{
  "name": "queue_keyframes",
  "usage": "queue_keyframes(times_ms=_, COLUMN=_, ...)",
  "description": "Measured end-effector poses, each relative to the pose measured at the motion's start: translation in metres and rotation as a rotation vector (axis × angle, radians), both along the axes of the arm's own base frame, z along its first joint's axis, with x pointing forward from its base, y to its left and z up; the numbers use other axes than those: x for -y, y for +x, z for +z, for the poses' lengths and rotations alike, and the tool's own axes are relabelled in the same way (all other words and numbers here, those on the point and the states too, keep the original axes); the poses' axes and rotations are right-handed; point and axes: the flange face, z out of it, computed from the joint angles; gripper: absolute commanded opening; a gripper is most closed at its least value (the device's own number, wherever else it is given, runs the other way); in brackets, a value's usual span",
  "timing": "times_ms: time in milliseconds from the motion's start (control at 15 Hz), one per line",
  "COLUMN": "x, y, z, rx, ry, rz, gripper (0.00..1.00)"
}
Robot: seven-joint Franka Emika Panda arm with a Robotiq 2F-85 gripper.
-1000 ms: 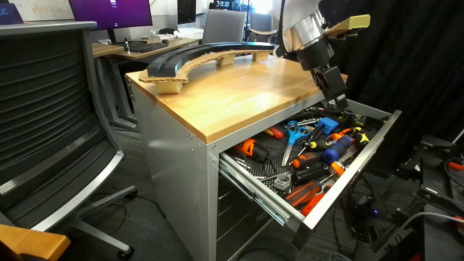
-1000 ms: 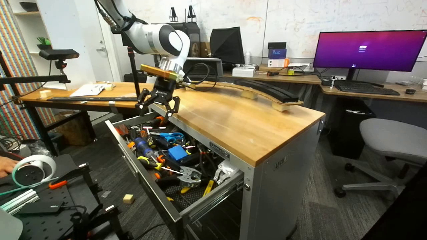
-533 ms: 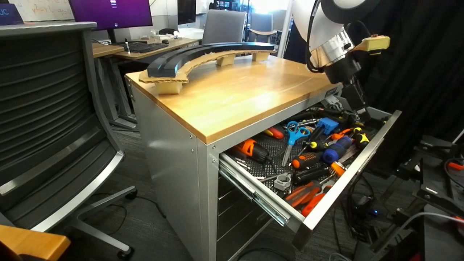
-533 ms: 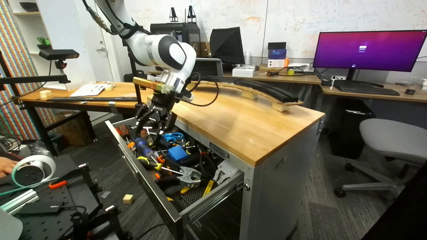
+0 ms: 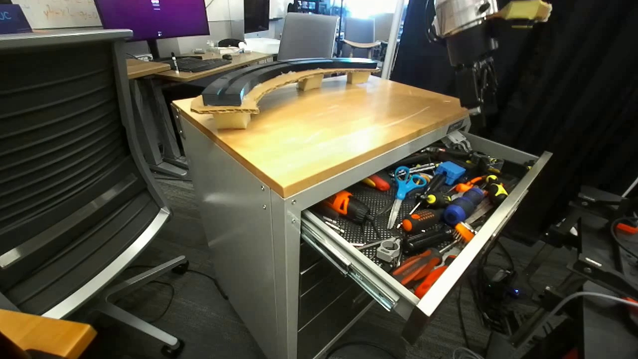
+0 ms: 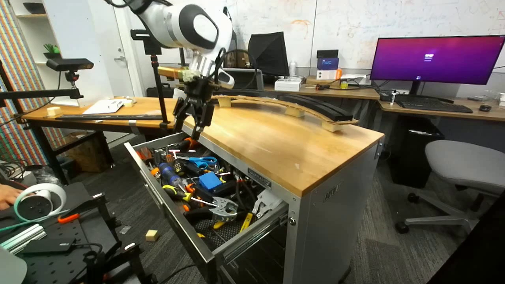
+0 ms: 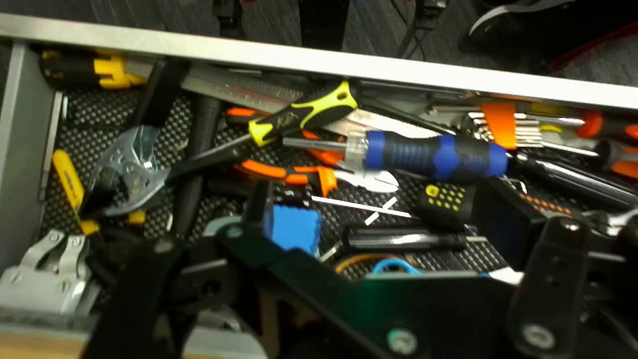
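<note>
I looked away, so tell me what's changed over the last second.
The fingers dipped toward the drawer, then rose back above it, open throughout; nothing was taken or let go. The drawer stayed pulled out, the scissors and blue screwdriver lying where they were.

The arm (image 6: 159,25) is cased in smooth, rounded white shells (image 6: 225,27); on its side a white oval cap (image 6: 205,28) is framed by a black band (image 6: 187,23). Lower down, it is ringed by a silvery metal collar (image 6: 202,64). A yellow-gold bar (image 6: 169,72) is fixed crosswise beside this, and a black cable (image 6: 255,65) is looped nearby. The gripper (image 6: 187,131) is built of black links (image 7: 309,289), tinged with green, fastened by round silvery screws (image 7: 401,341); its fingers (image 6: 207,114) are tipped with flat black pads (image 7: 503,219).
</note>
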Motion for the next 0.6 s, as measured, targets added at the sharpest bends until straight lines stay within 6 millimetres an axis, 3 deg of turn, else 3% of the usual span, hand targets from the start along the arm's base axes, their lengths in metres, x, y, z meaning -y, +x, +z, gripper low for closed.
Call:
queue_keyframes(times_ms=133, x=-0.025, y=0.017, z=0.045, rx=0.099, ry=0.018, rz=0.051, gripper=1.00)
queue_keyframes(times_ms=267, x=-0.051, y=0.030, z=0.077, rx=0.170, ry=0.057, rz=0.123, gripper=1.00)
queue_keyframes(times_ms=333, x=-0.062, y=0.033, z=0.083, rx=0.180, ry=0.092, rz=0.159, gripper=0.75)
queue_keyframes(times_ms=467, x=-0.077, y=0.036, z=0.075, rx=0.160, ry=0.167, rz=0.232, gripper=0.66)
queue_keyframes(times_ms=600, x=-0.090, y=0.036, z=0.047, rx=0.104, ry=0.232, rz=0.303, gripper=0.49)
